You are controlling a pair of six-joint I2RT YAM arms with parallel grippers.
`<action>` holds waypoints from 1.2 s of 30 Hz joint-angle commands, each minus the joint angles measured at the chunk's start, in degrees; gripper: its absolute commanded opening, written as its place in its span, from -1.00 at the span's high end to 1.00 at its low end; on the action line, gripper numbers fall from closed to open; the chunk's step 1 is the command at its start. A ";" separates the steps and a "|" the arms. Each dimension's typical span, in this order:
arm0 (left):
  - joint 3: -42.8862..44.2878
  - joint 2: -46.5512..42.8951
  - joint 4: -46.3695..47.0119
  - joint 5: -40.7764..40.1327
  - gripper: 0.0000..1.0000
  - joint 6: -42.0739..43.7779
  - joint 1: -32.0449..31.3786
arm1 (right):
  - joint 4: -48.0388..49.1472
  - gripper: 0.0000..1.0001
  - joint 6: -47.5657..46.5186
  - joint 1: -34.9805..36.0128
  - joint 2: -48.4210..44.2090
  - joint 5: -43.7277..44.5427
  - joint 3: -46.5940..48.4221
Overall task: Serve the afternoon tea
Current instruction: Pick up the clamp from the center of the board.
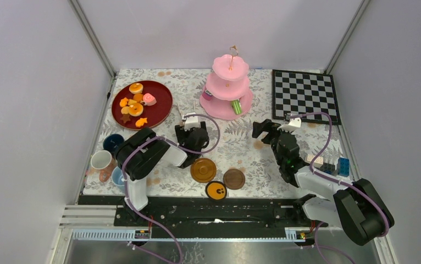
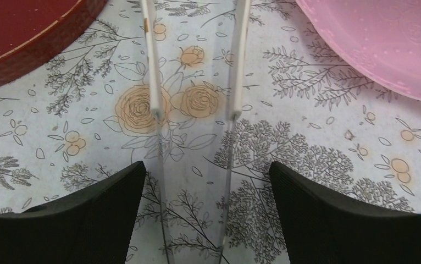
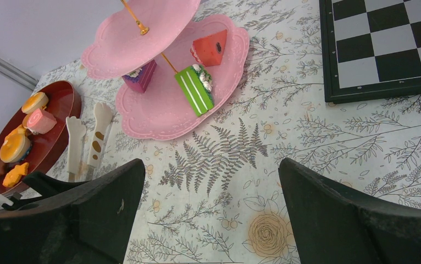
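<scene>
The pink three-tier cake stand [image 1: 227, 88] stands at the back centre. Its bottom tier [image 3: 159, 118] carries a green pastry [image 3: 194, 89], a purple one [image 3: 139, 77] and an orange wedge [image 3: 211, 48]. More pastries [image 1: 136, 104] lie on the dark red plate [image 1: 161, 107]. My left gripper [image 2: 205, 170] is open, straddling a pair of pale tongs [image 2: 154, 71] that point between the plate and the stand. There is a gap on each side between the fingers [image 2: 115, 198] and the tong arms. My right gripper [image 3: 211, 165] hangs open over the bare cloth, with nothing in it.
Dark-blue [image 1: 112, 143], white [image 1: 101, 160] and light-blue [image 1: 117, 177] cups sit at the left edge. Two brown saucers [image 1: 203, 170] and a black-rimmed orange one lie near the front centre. A chessboard [image 1: 304, 94] is at the back right and building blocks [image 1: 334, 164] are by the right arm.
</scene>
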 commanded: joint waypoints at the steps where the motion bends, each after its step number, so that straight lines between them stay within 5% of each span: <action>1: 0.70 1.90 -2.08 -0.13 -0.64 -0.92 0.89 | 1.16 -0.97 0.36 -0.60 -0.14 1.25 1.68; 7: 0.29 1.66 -0.78 -0.49 -0.11 0.24 1.24 | 1.16 -0.97 0.36 -0.55 -0.12 1.20 1.68; 21: 6.14 -8.87 -17.55 5.20 0.24 4.16 3.68 | 1.16 -0.97 0.35 -0.53 -0.30 1.21 1.66; 27: 10.54 -16.36 -29.12 11.41 0.26 5.43 4.98 | 1.16 -0.97 0.37 -0.55 -0.29 1.30 1.67; 36: 27.31 -27.44 -60.46 26.07 0.20 7.78 13.93 | 1.16 -0.97 0.58 -0.55 -0.38 1.13 1.59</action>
